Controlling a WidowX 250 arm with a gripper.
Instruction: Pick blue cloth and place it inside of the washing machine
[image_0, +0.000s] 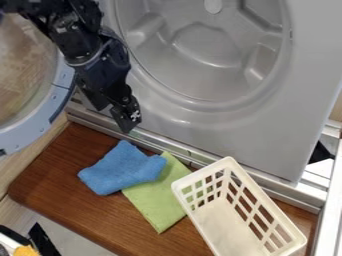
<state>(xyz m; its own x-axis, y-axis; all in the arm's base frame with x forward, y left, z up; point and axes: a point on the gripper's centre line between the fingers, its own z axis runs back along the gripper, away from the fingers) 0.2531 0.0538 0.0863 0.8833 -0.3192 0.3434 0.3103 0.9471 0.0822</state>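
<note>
- Basket (280, 220) flanks green cloth (157, 202), partly under blue cloth (123, 170).
- Blue cloth's long axis: lower left to upper right.
- Pincer (113, 119): open, empty.

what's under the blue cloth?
Part of the green cloth is under the right side of the blue cloth, with the brown wooden board below. Anything fully beneath is covered, can't tell.
</note>
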